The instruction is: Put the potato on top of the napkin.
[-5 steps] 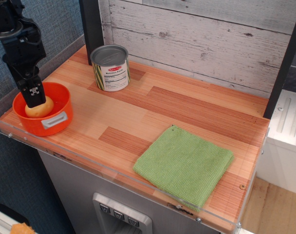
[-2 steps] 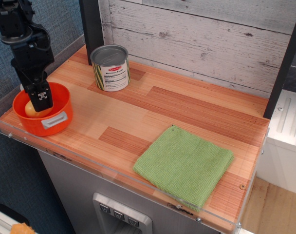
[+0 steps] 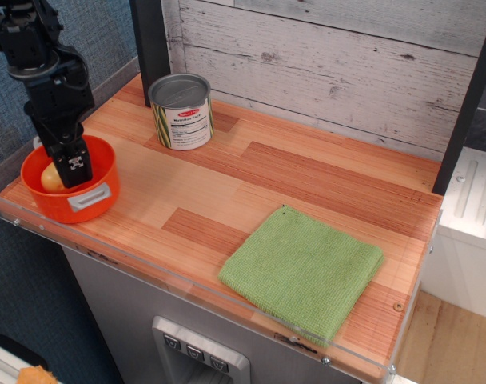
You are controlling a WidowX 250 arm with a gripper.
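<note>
The potato [image 3: 49, 178] lies inside the orange bowl [image 3: 97, 202] at the front left corner of the wooden tabletop. It is partly hidden by the bowl's rim and my arm. My gripper [image 3: 75, 170] points down into the bowl, just to the right of the potato and close against it. Its black fingers overlap from this angle, so their gap does not show, and I cannot tell whether they hold the potato. The green napkin [image 3: 303, 270] lies flat at the front right, far from the gripper, with nothing on it.
A tin can [image 3: 181, 112] with a striped label stands at the back left, behind the bowl. A clear plastic lip [image 3: 187, 298] runs along the table's front edge. A white plank wall [image 3: 331, 56] backs the table, with dark posts at both ends.
My gripper has moved a little to the right and lower inside the bowl. The potato now shows to its left, more hidden than before.
</note>
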